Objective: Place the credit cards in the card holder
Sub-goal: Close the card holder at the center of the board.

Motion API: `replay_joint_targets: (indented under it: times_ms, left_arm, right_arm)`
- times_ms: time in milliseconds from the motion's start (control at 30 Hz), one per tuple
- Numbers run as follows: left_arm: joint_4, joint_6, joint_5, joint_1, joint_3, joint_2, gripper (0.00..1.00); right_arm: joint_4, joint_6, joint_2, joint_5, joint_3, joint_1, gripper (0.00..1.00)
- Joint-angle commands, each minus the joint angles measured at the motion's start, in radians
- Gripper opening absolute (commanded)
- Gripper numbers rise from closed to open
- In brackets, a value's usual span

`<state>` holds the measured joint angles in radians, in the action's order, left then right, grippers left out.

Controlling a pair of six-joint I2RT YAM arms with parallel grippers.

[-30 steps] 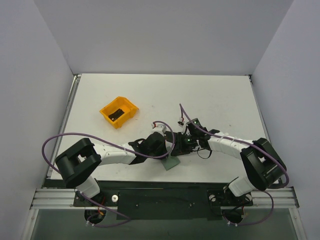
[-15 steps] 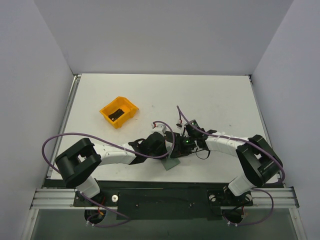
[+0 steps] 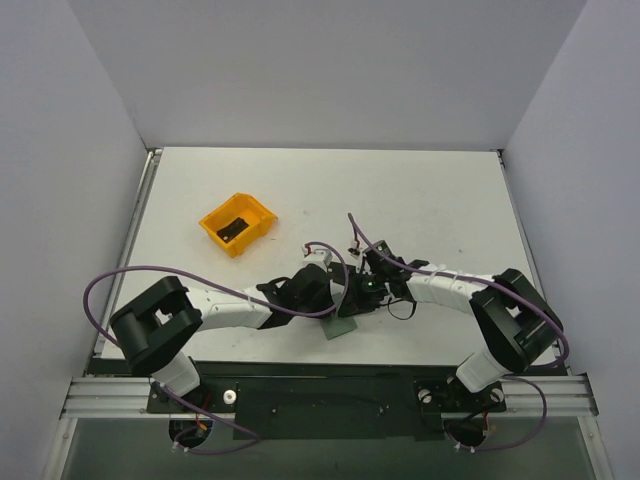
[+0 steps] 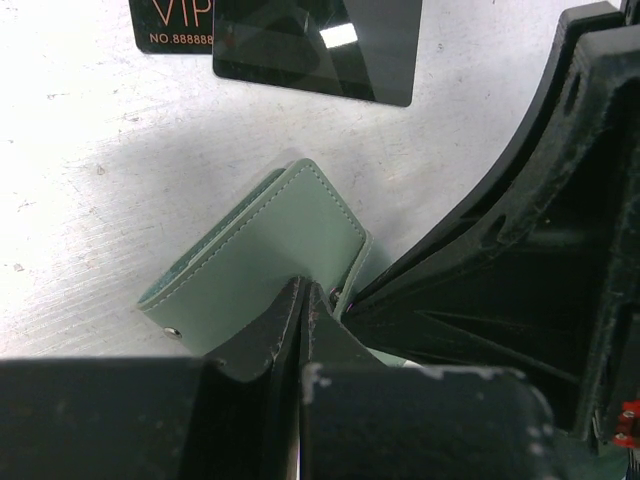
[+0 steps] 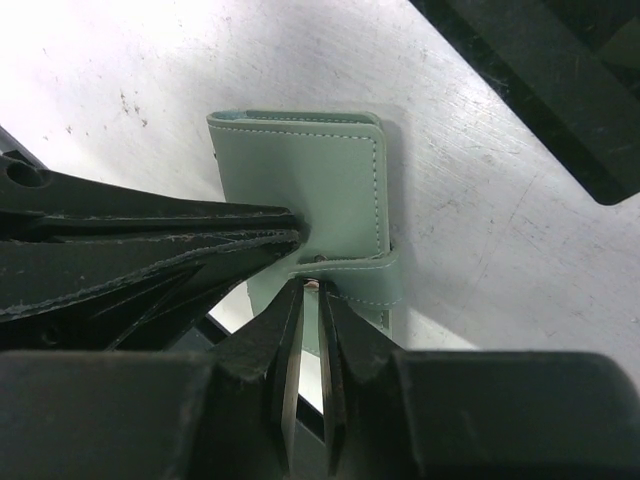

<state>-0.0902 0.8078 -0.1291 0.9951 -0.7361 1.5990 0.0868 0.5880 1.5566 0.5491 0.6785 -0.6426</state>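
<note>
Two claws on one card holder [image 4: 268,262]. It is sage-green with pale stitching along the edges, folded shut, on the white table [image 3: 420,190]. Its far edge appears to be down on the table and the gripped end tilted up; how far it is lifted I cannot tell.

At the holder's left side is the left gripper [image 4: 303,296]. Its fingers are pinched narrow on the holder's near edge, close to a small metal stud, with the pads pressed to the leather from both sides.

At the holder's opposite side is the right gripper [image 5: 311,292]. Its fingers are nearly together, nipping the snap tab [image 5: 352,276] that wraps round the holder's edge. A sliver of light shows between the fingers below the tab.

The two sets of fingertips meet at about a right angle at the same corner of the holder, close beside each other.

Just beyond the holder in the left wrist view, two credit cards [image 4: 315,45] lie flat and overlapping. The glossy one lies over a VIP card [image 4: 170,22] printed in orange letters with a number line beneath. Both are apart from the holder, not touching it.

In the top view, one more black card [image 3: 233,230] sits in the orange bin [image 3: 262,210], well apart from the holder, beyond it and to its left.

A purple cable [image 3: 130,275] loops out to the holder's left.
</note>
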Motion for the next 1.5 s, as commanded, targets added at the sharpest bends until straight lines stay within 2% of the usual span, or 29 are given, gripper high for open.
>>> replay_joint_targets:
  times_ms: [0,267,600,1467]
  left_arm:
    - [0.014,-0.001,0.003,0.007,0.014,-0.002,0.0]
    - [0.015,0.001,-0.001,0.005,0.023,-0.014,0.0]
    - [0.006,0.005,0.003,0.005,0.02,-0.007,0.0]
    - [0.009,0.002,0.006,0.005,0.023,-0.005,0.0]
  right_arm:
    - [0.022,0.027,0.027,-0.066,0.02,-0.035,0.08]
    - [0.065,0.049,-0.117,-0.118,-0.03,-0.034,0.09]
    - [-0.012,0.021,-0.196,-0.147,-0.042,-0.035,0.13]
    - [0.067,0.067,-0.104,-0.12,-0.065,-0.035,0.15]
